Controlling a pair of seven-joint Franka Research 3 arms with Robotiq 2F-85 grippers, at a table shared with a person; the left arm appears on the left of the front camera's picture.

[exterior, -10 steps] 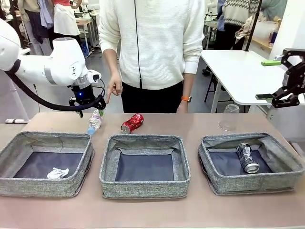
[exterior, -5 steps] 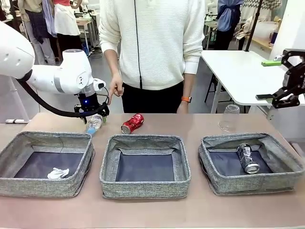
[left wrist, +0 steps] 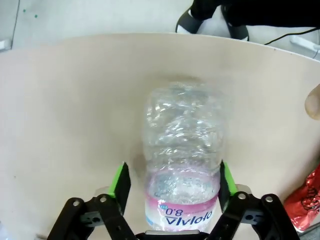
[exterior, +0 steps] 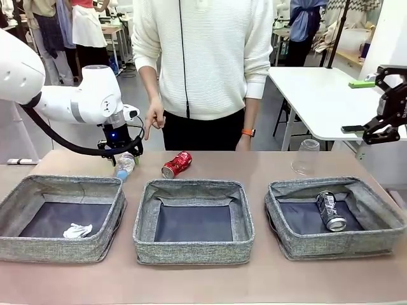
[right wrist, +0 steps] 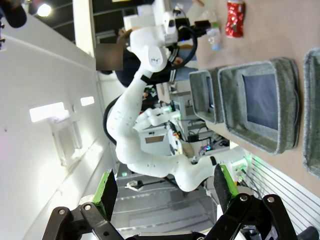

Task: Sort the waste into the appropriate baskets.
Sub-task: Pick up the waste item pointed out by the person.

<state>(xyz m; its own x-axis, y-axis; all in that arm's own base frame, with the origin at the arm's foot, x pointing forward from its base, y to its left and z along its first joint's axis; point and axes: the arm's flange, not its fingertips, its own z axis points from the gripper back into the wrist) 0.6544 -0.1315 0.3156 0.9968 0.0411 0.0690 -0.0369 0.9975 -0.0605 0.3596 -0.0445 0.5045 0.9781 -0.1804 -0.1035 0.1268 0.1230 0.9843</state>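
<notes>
A clear bottle (exterior: 124, 164) with a pink label and blue cap lies on the table behind the left basket (exterior: 38, 188). My left gripper (exterior: 121, 151) is down over it. In the left wrist view the bottle (left wrist: 182, 130) lies between the open green pads (left wrist: 120, 181), with a small gap on one side. The crushed red can (exterior: 177, 164) lies behind the middle basket (exterior: 193, 253). A clear cup (exterior: 306, 156) stands upside down behind the right basket (exterior: 337, 246), which holds a dark can (exterior: 331, 210). A paper ball (exterior: 76, 230) lies in the left basket. My right gripper (exterior: 381, 121) hangs open, high at the right.
A person in a white sweater stands at the far edge. One hand (exterior: 152, 121) points down just behind the bottle, and its fingertip (left wrist: 314, 100) shows in the left wrist view. A white side table (exterior: 318, 95) stands at the far right. The red can (left wrist: 305, 207) lies close beside my left gripper.
My left gripper has come down over the bottle and its fingers have narrowed around it. The right arm has not moved.
</notes>
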